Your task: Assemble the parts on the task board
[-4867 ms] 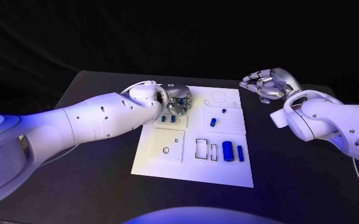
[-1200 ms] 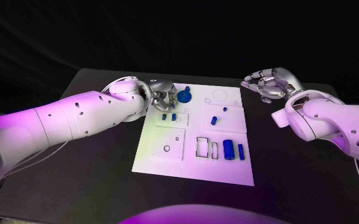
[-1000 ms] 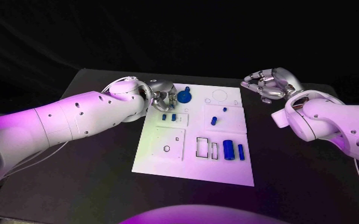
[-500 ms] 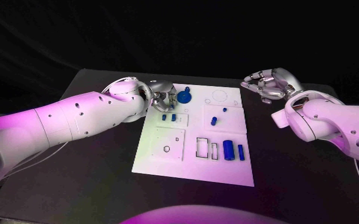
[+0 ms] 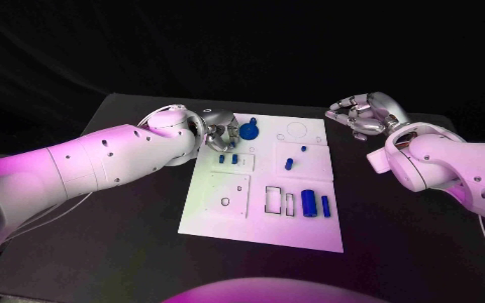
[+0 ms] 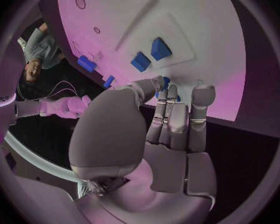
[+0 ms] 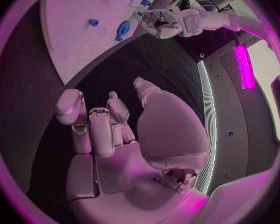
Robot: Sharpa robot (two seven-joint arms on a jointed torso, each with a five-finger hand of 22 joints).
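On the black table (image 5: 121,247), the white task board (image 5: 265,229) lies lengthwise at the centre. Nearest the robot, toward its 5 o'clock corner, a wide blue cylinder (image 5: 307,203) and a slimmer blue bar (image 5: 324,205) lie side by side, just right of two dark-outlined rectangular slots (image 5: 279,201). At 9 o'clock from those slots sits a square raised plate (image 5: 228,194) with small holes. Farther on, near the board's middle, a small blue peg (image 5: 288,163) and a tinier blue piece (image 5: 302,149) rest on another square plate, while two short blue blocks (image 5: 228,158) sit together at the 9 o'clock side. Beyond them, toward 11 o'clock, a round blue knob-like part (image 5: 247,130) lies on the board.

Just beside that knob, the left hand (image 5: 219,129) is poised at the board's left edge; its fingers (image 6: 177,109) are drawn together and curled, with a small blue piece at the thumb and fingertips, their tips close to the two blocks, though contact cannot be judged. At 2 o'clock, off the board and well apart from every part, the right hand (image 5: 361,116) hangs above the table, fingers (image 7: 90,122) loosely bent and apart, gripping nothing.
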